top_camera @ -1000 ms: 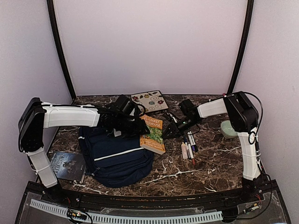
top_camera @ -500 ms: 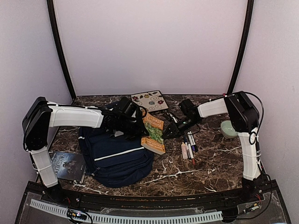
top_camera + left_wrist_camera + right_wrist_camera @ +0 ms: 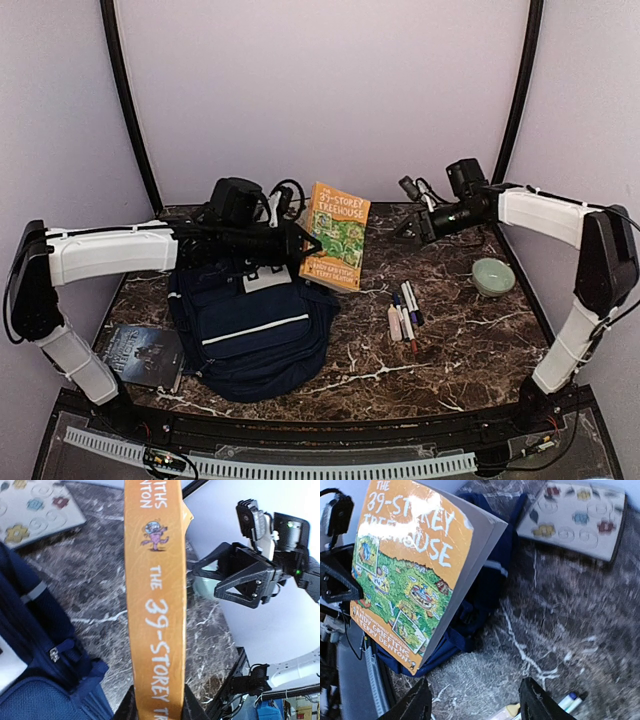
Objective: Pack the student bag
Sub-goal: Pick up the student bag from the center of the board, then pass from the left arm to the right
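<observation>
- Top external view: your left gripper (image 3: pixel 302 244) is clenched on the orange paperback (image 3: pixel 337 235) and holds it upright in the air, clear of the tabletop (image 3: pixel 450 350).
- The left wrist view confirms it: one finger sits on each side of the paperback's spine end.
- Your right gripper (image 3: pixel 412 228) hovers beyond the paperback's far edge, apart from it. Its jaws are spread with nothing between them.
- The student bag (image 3: pixel 250 335) lies flat on the tabletop, directly below the left gripper and reaching towards that arm's base.
- Expect the bag to handle as soft, floppy fabric. It will probably sag and fold where you lift it, and its mouth is unlikely to stay open unaided.
- These views do not show whether the main compartment is unzipped.
- A likely hold is the top handle or the fabric edge beside a zip, taken with the free right gripper. That leaves the left to feed the paperback in.
- The paperback looks stiff and light, but a grip at one end could let it swing.
- Below the right gripper lie the pens (image 3: pixel 404 310), with a green bowl (image 3: pixel 492 275) farther out towards its own side.
</observation>
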You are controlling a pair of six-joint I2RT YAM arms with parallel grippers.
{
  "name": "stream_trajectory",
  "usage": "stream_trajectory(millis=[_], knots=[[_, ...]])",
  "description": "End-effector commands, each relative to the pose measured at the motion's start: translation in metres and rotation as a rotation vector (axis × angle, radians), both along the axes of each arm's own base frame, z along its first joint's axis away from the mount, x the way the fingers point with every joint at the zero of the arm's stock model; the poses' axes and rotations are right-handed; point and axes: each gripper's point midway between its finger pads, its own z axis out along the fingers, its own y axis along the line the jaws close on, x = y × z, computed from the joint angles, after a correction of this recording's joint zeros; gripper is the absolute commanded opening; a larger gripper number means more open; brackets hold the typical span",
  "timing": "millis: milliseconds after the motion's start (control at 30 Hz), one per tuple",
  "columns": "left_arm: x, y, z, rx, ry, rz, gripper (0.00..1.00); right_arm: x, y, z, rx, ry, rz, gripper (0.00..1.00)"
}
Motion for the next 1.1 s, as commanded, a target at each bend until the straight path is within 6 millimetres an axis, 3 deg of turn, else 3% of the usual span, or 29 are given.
stream_trajectory(millis=[0, 100, 267, 367, 467, 567, 633, 733, 800, 967, 1067], knots=[[-0.008, -0.003, 0.110, -0.270, -0.367, -0.084, 0.00, -0.013, 0.003, 0.050, 0.095, -0.165, 0.056, 0.66], [-0.015, 0.000, 0.132, -0.373, -0.442, -0.087, 0.00, -0.021, 0.009, 0.085, 0.214, -0.221, 0.081, 0.74], [-0.024, -0.005, 0.147, -0.457, -0.485, -0.147, 0.00, -0.028, 0.028, 0.126, 0.346, -0.228, 0.153, 0.77], [-0.036, -0.005, 0.157, -0.536, -0.511, -0.191, 0.00, -0.031, 0.042, 0.135, 0.366, -0.243, 0.186, 0.80], [-0.046, -0.005, 0.158, -0.579, -0.514, -0.238, 0.00, -0.035, 0.060, 0.122, 0.371, -0.207, 0.235, 0.92], [-0.057, -0.008, 0.154, -0.606, -0.511, -0.298, 0.00, -0.044, 0.073, 0.117, 0.406, -0.164, 0.293, 0.92], [-0.062, -0.009, 0.152, -0.616, -0.515, -0.329, 0.00, -0.047, 0.078, 0.115, 0.441, -0.112, 0.327, 0.89], [-0.067, -0.010, 0.149, -0.623, -0.518, -0.363, 0.00, -0.058, 0.080, 0.123, 0.511, -0.057, 0.383, 0.72], [-0.069, -0.012, 0.146, -0.621, -0.518, -0.382, 0.00, -0.066, 0.078, 0.131, 0.554, -0.051, 0.409, 0.67], [-0.072, -0.008, 0.139, -0.622, -0.535, -0.380, 0.00, -0.092, 0.067, 0.137, 0.634, -0.020, 0.427, 0.62], [-0.072, -0.006, 0.142, -0.609, -0.560, -0.374, 0.00, -0.095, 0.065, 0.129, 0.622, -0.037, 0.403, 0.59]])
